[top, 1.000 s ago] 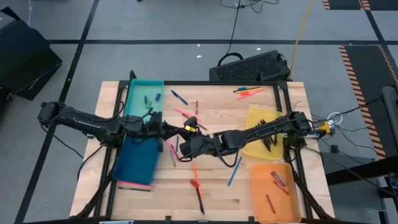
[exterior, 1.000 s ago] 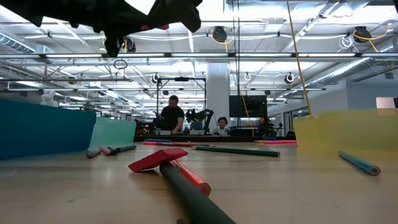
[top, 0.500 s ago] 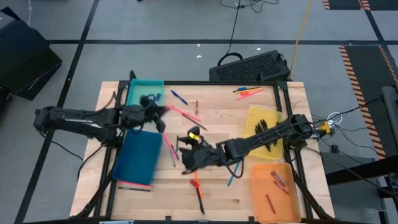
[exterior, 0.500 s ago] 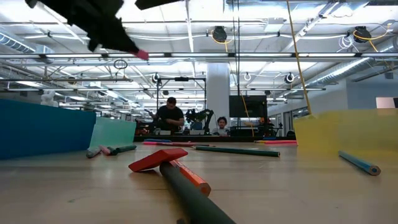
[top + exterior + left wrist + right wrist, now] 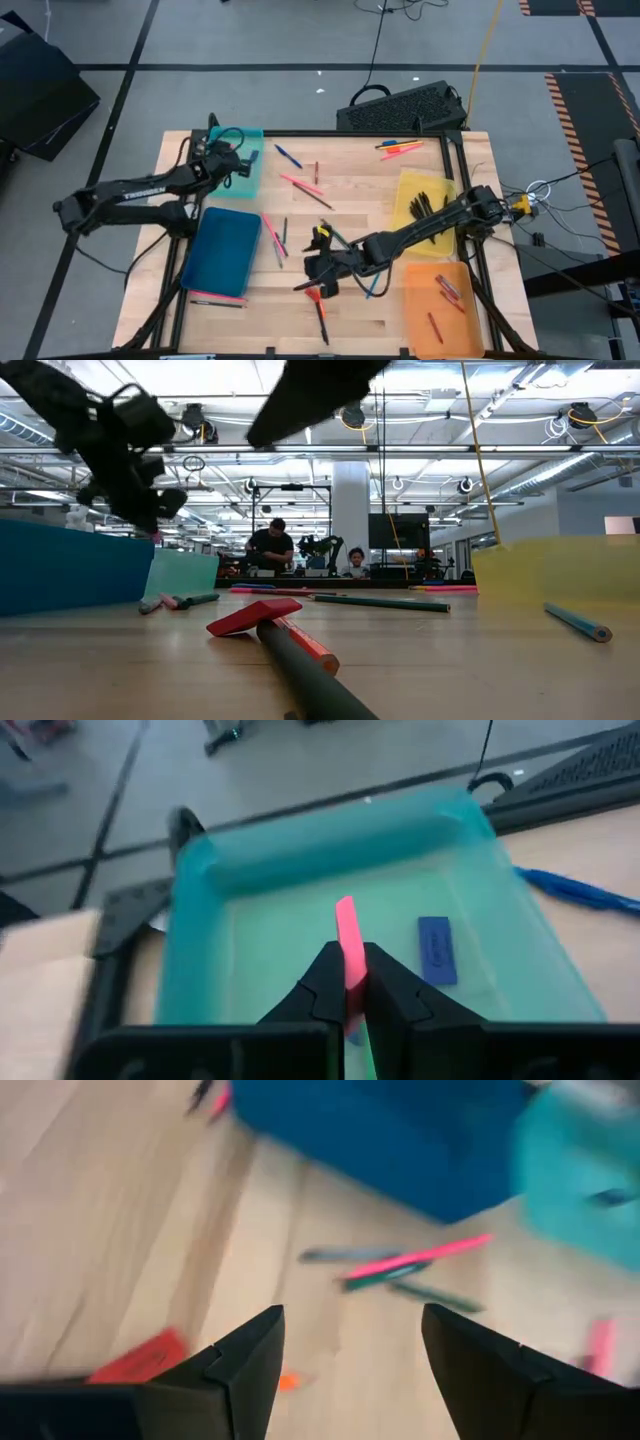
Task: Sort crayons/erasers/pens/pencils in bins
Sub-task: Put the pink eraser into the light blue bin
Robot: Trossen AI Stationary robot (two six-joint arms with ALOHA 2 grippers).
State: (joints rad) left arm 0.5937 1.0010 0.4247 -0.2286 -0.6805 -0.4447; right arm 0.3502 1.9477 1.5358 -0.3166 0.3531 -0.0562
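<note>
My left gripper hangs over the teal bin at the far left, shut on a narrow pink eraser. A blue eraser lies on the bin's floor. Near the table's middle my right gripper stands open above a red eraser, which lies across a black pen. In the right wrist view its fingers are wide apart with the red eraser to one side. The dark blue bin, yellow bin and orange bin sit on the table. My left gripper pinches the pink eraser between its two fingers at the eraser's near end. The free end sticks out past the fingertips. The eraser is lifted clear above the teal bin's floor.
Pink pens, a blue pen and a blue pencil lie loose on the wood. Dark pens lie in the yellow bin, red crayons in the orange one. A black box stands behind the far edge.
My left gripper has gone from the table's middle toward the far left corner with the pink eraser and now hangs over the teal bin. My right gripper has moved toward the near edge, to above the red eraser.
</note>
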